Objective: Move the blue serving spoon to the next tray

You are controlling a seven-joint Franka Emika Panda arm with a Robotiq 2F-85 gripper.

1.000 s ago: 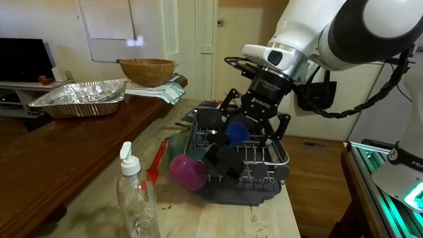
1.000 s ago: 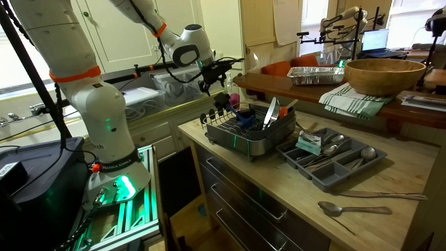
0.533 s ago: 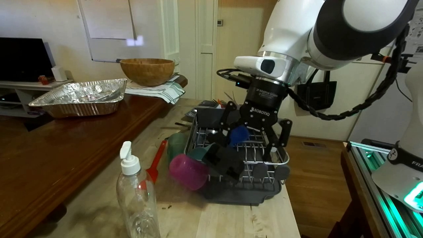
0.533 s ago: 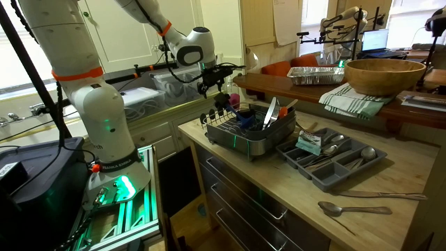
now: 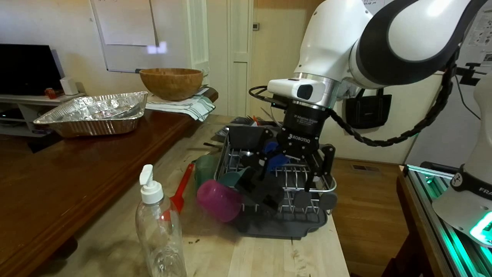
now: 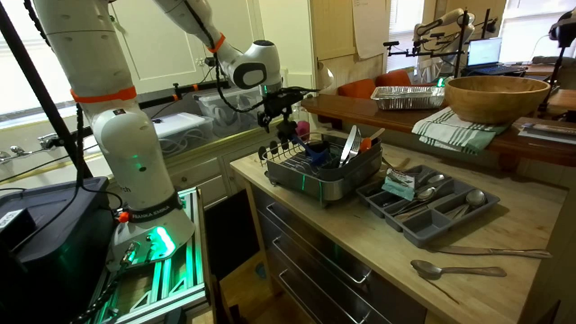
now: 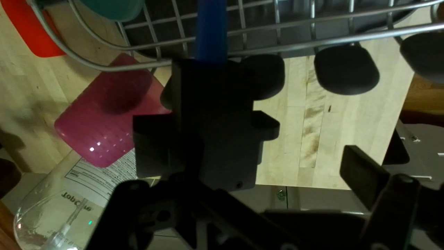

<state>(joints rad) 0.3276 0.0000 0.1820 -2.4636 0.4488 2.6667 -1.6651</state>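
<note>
- Blue serving spoon (image 5: 277, 162), probably plastic: I expect it light, stiff, a bit slick; it lies in the dish rack (image 6: 292, 180), handle (image 7: 211, 34) slanting over the rim (image 7: 305, 44)
- I'd take the black block (image 7: 229, 139) that seems fixed to the handle's end, squarer to pinch
- My gripper (image 5: 286, 180) is spread wide near it, holding nothing; whether it touches the block, I can't tell
- Pale wooden counter (image 5: 246, 257) below, with the grey cutlery tray (image 6: 426, 224), my likely goal, beside the rack
- Brown ledge (image 5: 77, 184) alongside, carrying a wooden bowl (image 5: 171, 85)

Arm (image 5: 369, 50) bent, gripper (image 5: 285, 182) pointing down, jaws wide apart.
</note>
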